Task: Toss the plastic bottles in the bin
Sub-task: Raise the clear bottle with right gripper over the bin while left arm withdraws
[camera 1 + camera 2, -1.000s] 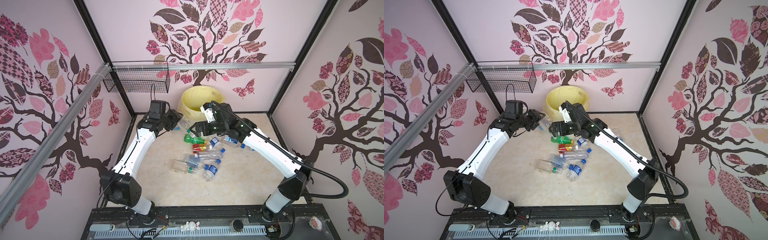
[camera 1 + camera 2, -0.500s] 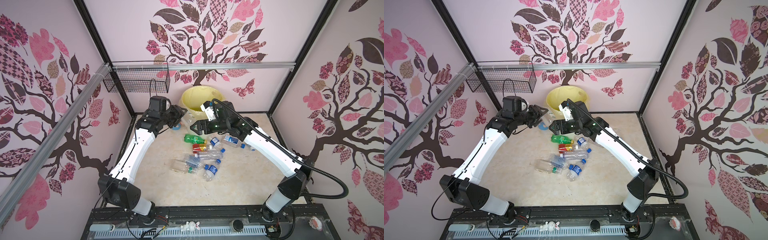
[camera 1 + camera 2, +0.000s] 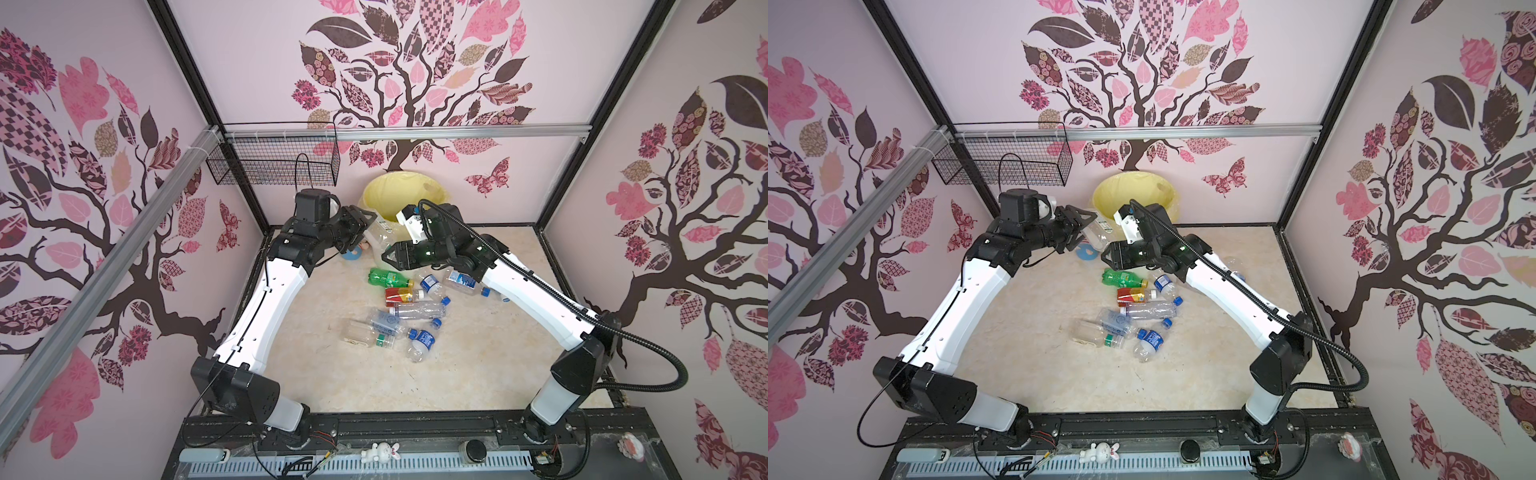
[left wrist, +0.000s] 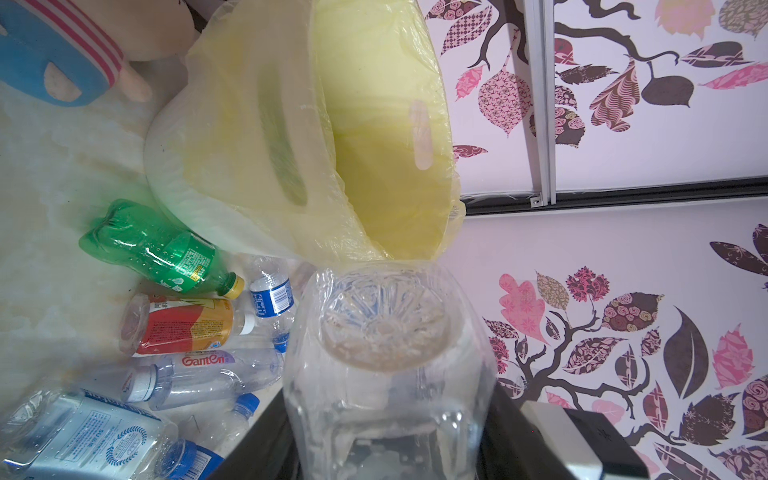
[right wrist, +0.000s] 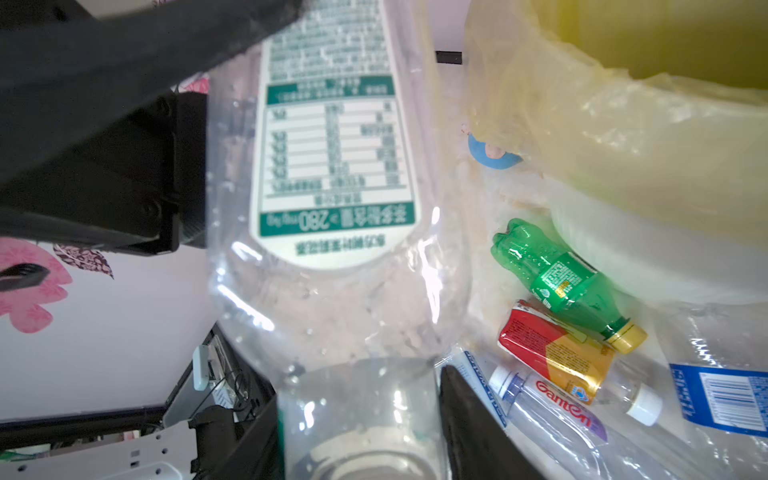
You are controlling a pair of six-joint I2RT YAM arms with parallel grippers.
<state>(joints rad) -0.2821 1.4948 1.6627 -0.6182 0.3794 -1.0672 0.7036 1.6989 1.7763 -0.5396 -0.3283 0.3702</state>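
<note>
Both arms stretch inward, meeting just in front of the bin. Left gripper and right gripper both clamp one clear bottle. Loose bottles lie close by; doll beneath the left gripper.

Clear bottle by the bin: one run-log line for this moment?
left gripper: holds clear bottle | right gripper: closed on same bottle | bin: bottle beside, not in | other bottles: on floor
</note>
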